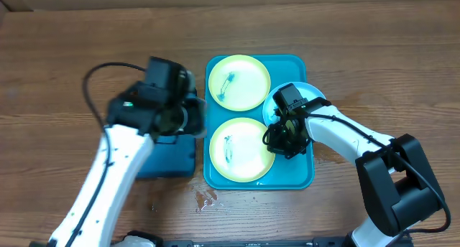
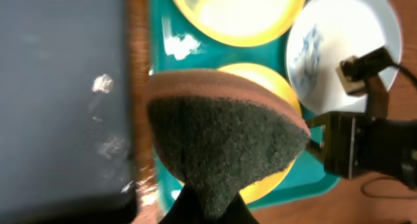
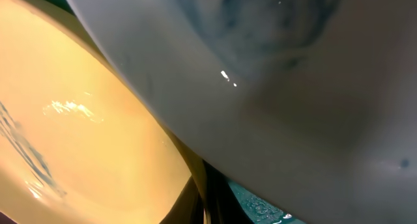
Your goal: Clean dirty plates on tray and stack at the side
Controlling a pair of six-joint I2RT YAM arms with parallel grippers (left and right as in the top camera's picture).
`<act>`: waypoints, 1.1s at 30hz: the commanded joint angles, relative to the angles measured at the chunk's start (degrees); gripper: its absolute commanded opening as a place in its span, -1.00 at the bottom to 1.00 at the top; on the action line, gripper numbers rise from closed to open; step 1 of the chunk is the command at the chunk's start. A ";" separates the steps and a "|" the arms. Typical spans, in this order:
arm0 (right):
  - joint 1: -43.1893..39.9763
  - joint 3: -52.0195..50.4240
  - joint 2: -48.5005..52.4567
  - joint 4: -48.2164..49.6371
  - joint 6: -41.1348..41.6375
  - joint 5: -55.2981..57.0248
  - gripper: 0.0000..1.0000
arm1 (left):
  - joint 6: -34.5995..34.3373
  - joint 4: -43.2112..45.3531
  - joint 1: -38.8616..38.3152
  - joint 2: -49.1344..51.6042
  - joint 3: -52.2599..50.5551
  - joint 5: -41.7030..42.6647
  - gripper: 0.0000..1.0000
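Note:
The turquoise tray holds two yellow-green plates, a far one and a near one, both with blue-green smears. A light blue plate with a smear leans at the tray's right side. My right gripper is at the near plate's right rim. In the right wrist view its fingers close on that yellow rim, under the light blue plate. My left gripper is shut on a sponge with its green pad facing the camera, at the tray's left edge.
A smaller dark blue tray lies left of the turquoise one, under my left arm, and shows in the left wrist view. Water spots mark the wooden table in front of the tray. My right arm's base stands at the right.

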 commanded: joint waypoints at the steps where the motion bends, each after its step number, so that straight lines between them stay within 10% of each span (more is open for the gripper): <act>1: -0.20 -1.18 0.90 0.76 2.78 6.88 -0.92 | -8.87 8.24 -6.58 4.81 -6.27 1.53 -0.92; 17: -0.20 -2.47 0.90 0.42 2.78 6.88 -0.92 | -16.28 19.91 -8.41 28.22 -6.43 -3.02 -0.92; 33: -0.35 -4.39 0.90 3.72 2.78 6.91 -0.92 | -0.72 19.50 -11.39 28.70 -5.77 -6.14 -0.92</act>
